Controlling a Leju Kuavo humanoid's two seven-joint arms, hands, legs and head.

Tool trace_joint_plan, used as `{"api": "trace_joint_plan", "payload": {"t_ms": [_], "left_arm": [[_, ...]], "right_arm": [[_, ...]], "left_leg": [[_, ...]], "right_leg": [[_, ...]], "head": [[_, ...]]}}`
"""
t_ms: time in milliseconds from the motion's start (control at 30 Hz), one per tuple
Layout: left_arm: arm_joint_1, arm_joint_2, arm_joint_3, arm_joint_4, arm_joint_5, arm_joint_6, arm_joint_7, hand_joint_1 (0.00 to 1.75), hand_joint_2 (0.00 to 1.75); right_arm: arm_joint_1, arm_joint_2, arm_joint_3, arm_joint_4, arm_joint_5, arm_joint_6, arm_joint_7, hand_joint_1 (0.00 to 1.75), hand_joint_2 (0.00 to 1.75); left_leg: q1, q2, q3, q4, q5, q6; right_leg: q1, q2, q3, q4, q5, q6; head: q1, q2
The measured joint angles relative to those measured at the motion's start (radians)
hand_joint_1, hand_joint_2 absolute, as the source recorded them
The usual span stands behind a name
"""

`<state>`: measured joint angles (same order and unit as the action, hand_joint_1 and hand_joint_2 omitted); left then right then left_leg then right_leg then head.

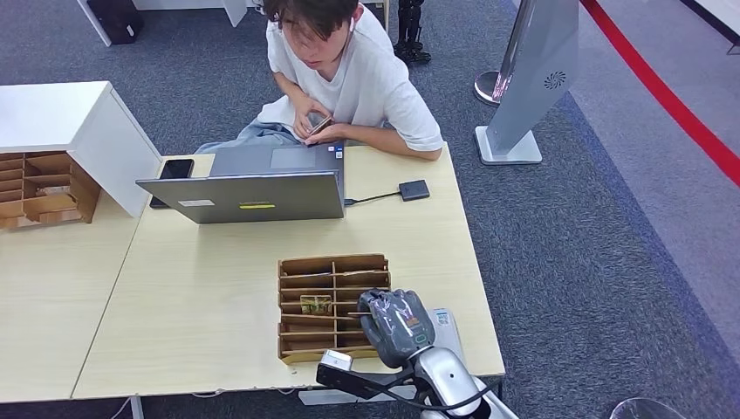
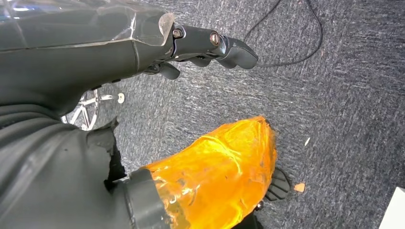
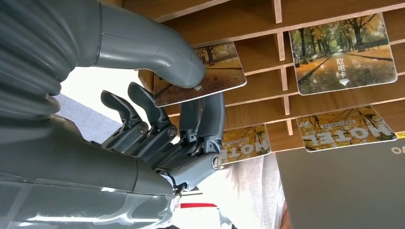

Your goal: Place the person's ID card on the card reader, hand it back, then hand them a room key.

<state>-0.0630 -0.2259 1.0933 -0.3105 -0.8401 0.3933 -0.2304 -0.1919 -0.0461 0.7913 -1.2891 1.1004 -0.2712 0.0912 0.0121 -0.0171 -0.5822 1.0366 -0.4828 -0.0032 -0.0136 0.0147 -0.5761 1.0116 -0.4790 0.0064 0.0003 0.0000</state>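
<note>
My right hand (image 1: 397, 325) is at the near right end of the wooden card rack (image 1: 305, 266) on the table. In the right wrist view the thumb (image 3: 162, 52) and fingers (image 3: 210, 114) pinch a room key card (image 3: 210, 71) printed with an autumn avenue, still in its slot. More key cards (image 3: 344, 52) lie in neighbouring slots, one of them (image 1: 316, 305) showing in the head view. A person in a white shirt (image 1: 366, 78) sits across the table holding a small card (image 1: 319, 124) in both hands. The black card reader (image 1: 414, 189) lies beside the laptop. My left hand (image 2: 210, 47) hangs over the carpet, holding nothing.
A grey laptop (image 1: 253, 196) stands between the rack and the person, a black phone (image 1: 174, 169) beside it. A second wooden rack (image 1: 44, 188) and a white box (image 1: 78, 122) are at the left. A grey kiosk stand (image 1: 532, 78) is on the floor at right.
</note>
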Motion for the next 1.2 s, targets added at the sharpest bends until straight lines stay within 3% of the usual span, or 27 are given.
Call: {"api": "trace_joint_plan", "payload": {"t_ms": [433,1200], "left_arm": [[0.000,-0.001,0.000,0.000,0.000,-0.001,-0.002,0.00,0.00],[0.004,-0.007,0.001,0.000,0.021,-0.005,-0.002,0.00,0.00]], "right_arm": [[0.003,0.003,-0.002,-0.008,0.012,-0.029,-0.016,1.75,1.75],[0.012,-0.009,-0.001,-0.258,0.032,-0.087,-0.067,1.75,1.75]], "left_leg": [[0.000,0.000,0.000,0.000,0.000,0.000],[0.000,0.000,0.000,0.000,0.000,0.000]], "right_leg": [[0.000,0.000,0.000,0.000,0.000,0.000],[0.000,0.000,0.000,0.000,0.000,0.000]], "head": [[0.000,0.000],[0.000,0.000]]}}
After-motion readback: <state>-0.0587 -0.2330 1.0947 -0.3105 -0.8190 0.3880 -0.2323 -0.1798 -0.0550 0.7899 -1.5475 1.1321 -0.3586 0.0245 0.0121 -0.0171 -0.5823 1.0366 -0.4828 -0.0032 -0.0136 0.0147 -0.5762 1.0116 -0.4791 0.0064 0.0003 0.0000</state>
